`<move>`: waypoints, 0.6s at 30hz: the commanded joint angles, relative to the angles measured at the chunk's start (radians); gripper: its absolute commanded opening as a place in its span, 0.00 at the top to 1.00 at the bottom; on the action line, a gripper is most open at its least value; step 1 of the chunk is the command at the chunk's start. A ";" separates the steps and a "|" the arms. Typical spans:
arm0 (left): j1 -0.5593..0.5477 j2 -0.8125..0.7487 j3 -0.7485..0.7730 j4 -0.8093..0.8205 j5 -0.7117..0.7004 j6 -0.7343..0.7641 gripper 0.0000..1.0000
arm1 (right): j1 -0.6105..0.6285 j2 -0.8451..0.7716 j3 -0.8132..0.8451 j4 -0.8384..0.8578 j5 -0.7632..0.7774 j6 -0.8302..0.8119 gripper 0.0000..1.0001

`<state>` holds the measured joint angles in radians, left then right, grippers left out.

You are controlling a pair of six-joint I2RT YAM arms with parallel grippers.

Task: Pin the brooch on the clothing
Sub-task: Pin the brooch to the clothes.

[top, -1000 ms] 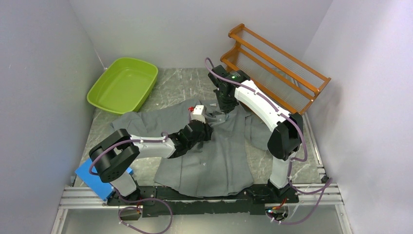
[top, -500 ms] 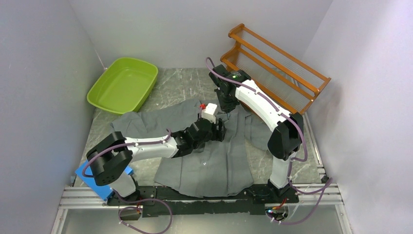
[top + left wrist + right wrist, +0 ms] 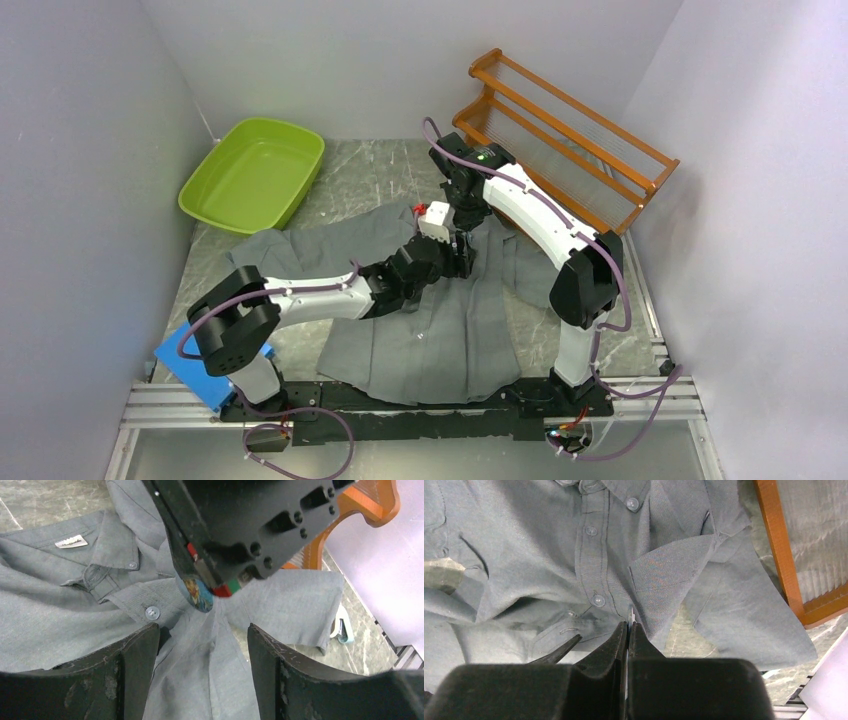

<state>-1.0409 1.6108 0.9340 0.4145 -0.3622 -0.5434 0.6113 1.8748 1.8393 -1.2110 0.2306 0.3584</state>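
Cloth control decides this step. On the left, the left gripper (image 3: pixel 460 262) hangs over the chest of the shirt (image 3: pixel 440 335), which lies spread across the middle of the table (image 3: pixel 370 170) with its hem toward the near edge. Its fingers (image 3: pixel 135 670) stand spread wide, in the air near the brooch, gripping nothing. I judge it should close on a fold of the shirt or press it flat, so the fabric is taut and cannot slide as the pin is pushed. Just to its right, toward the far edge, the right gripper (image 3: pixel 207 582) has its jaws pressed together on the brooch (image 3: pixel 199 594), a small round badge held in the air above the shirt. The pin's angle is hidden, so the push should be shallow and slow, catching one layer only. By the table's far right corner the wooden rack (image 3: pixel 570 130) stands close behind that arm, so it is best kept clear.
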 commanded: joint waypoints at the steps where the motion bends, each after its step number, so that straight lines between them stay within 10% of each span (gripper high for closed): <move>1: 0.000 0.038 0.076 0.038 -0.054 -0.030 0.31 | -0.004 -0.037 0.046 -0.022 0.024 -0.014 1.00; 18: 0.006 0.132 0.134 0.092 -0.101 -0.028 0.58 | -0.003 -0.042 0.041 -0.019 0.019 -0.019 1.00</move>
<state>-1.0397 1.7290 1.0271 0.4503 -0.4599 -0.5697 0.6090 1.8748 1.8397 -1.2114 0.2306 0.3511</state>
